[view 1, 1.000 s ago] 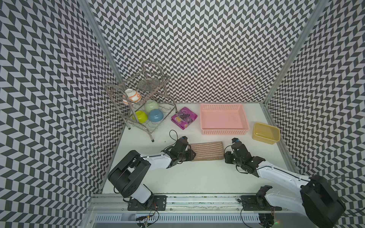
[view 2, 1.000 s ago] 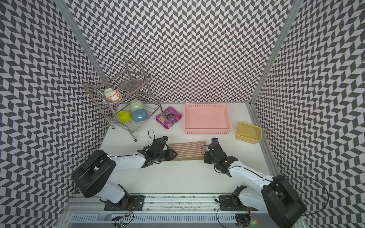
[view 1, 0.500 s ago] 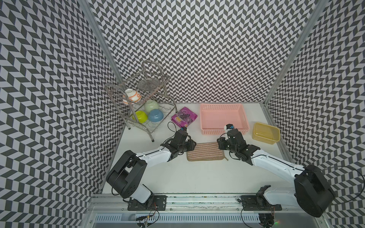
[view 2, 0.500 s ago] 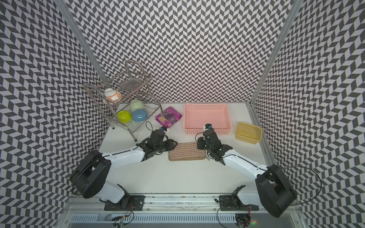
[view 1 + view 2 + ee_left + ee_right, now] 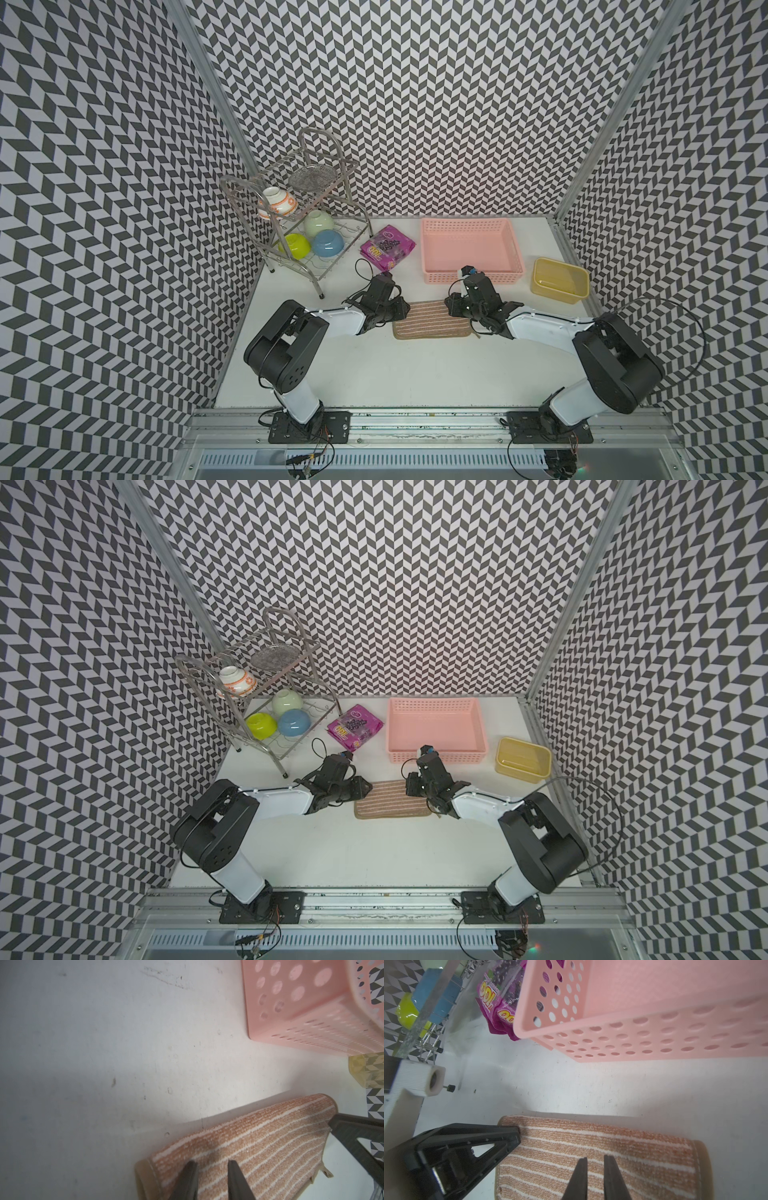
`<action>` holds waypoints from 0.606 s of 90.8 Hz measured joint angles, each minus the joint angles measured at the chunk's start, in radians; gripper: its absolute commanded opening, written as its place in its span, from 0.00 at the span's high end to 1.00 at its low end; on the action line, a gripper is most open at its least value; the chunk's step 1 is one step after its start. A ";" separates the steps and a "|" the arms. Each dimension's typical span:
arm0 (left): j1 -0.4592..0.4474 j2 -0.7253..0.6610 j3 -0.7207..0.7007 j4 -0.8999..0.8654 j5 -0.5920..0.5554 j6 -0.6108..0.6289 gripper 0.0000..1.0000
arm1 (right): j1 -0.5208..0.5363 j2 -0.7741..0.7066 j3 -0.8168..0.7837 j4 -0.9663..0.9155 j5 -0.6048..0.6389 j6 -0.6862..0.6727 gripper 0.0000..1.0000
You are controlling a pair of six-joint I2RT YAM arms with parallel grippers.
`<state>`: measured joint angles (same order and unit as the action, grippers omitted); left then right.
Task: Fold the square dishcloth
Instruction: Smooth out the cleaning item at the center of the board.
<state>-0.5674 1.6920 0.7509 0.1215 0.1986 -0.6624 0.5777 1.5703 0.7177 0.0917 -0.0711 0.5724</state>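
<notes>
Two arms on a white table (image 5: pixel 374 374), and honestly this looks mostly done already. Big stuff first: a wire dish rack (image 5: pixel 340 166) with bowls sits in the back corner on the left arm's side, and a pink basket (image 5: pixel 471 276) is along the back wall. Neither is involved.

The square dishcloth (image 5: pixel 432 320) isn't square right now. It lies flat mid-table, just in front of the basket, as a long striped rectangle. In the wrist views the long edge facing the basket is rounded and puffy, so I read that as the fold line with one half laid over the other. The near edges look roughly lined up in both top views, though I can't check the corners properly.

A yellow tub (image 5: pixel 559 291) and a purple snack packet (image 5: pixel 387 247) sit further back, well apart from the cloth.

The left gripper (image 5: pixel 212 1162) is over one short end and the right gripper (image 5: pixel 595 1157) over the other. Both have their jaws a narrow gap apart, with the stripes showing through and no fabric pinched between them that I can see. The little corner loop (image 5: pixel 325 1172) pokes out at the right gripper's end.

My guess on what's left: either a second fold, end to end, or just backing off.
</notes>
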 measured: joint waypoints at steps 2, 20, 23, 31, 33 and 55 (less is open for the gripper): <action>0.003 0.004 0.000 0.001 0.000 0.000 0.72 | 0.000 0.008 0.000 0.003 -0.001 0.001 0.84; 0.016 0.022 0.000 0.021 0.006 0.011 0.73 | -0.009 0.079 0.001 0.018 0.000 0.005 0.86; 0.018 0.023 -0.001 0.024 0.006 0.013 0.73 | -0.013 0.086 0.001 0.019 -0.001 0.006 0.86; 0.020 0.027 -0.001 0.033 0.008 0.016 0.73 | -0.026 0.094 0.001 0.022 0.000 0.011 0.86; 0.021 0.029 -0.001 0.035 0.009 0.016 0.73 | -0.031 0.094 0.001 0.022 0.000 0.012 0.86; 0.027 0.030 -0.005 0.047 0.014 0.019 0.73 | -0.095 0.094 -0.001 0.039 0.004 0.016 0.86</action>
<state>-0.5404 1.7222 0.7464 0.1680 0.2123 -0.6437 0.4828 1.6642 0.7170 0.1303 -0.0673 0.5880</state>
